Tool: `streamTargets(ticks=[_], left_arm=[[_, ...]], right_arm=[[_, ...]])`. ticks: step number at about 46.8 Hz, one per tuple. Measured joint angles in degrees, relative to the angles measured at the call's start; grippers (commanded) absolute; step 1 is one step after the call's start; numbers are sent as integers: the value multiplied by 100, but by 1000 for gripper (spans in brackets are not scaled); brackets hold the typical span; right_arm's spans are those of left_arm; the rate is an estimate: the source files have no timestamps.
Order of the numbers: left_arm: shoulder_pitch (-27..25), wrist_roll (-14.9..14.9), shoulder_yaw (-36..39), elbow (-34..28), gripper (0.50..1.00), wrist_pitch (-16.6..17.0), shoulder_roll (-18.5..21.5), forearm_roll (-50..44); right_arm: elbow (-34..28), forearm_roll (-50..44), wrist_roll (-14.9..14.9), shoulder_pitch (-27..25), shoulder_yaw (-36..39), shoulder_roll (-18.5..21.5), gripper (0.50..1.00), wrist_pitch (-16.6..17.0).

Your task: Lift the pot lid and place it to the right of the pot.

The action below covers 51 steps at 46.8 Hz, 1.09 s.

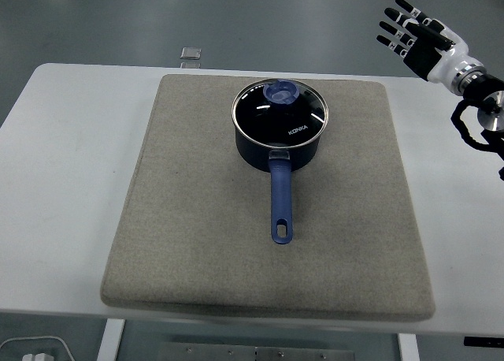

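Observation:
A dark blue pot [277,144] stands on the far middle of a grey mat [197,219], its long blue handle [280,203] pointing toward me. A glass lid [303,117] with a blue knob [281,93] sits on the pot. My right hand [409,36] is raised at the far right, well beyond and to the right of the pot, with fingers spread and holding nothing. My left arm does not show.
The mat lies on a white table [63,180]. A small clear object [190,54] sits at the table's far edge. Bare mat lies to the right of the pot [362,156].

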Motion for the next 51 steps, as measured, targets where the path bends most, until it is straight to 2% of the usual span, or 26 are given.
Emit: streamTargets(ticks=[8,19,42,51], left_arm=[[0,0,0,0,1000,0,0,0],[-1,-1,-3,0,1000,0,0,-2],[-4,-1,-3,0,1000,0,0,-5],[-4,-1,-2,0,1000,0,0,-5]], right_arm=[[22,-62,0,0,-65,0,924,23],[45,-614,1,190,-94,16,924,33],[163,-2429,5,758,-114,70,923,18],[734,-3362,108,897,-205,56,921,36]])
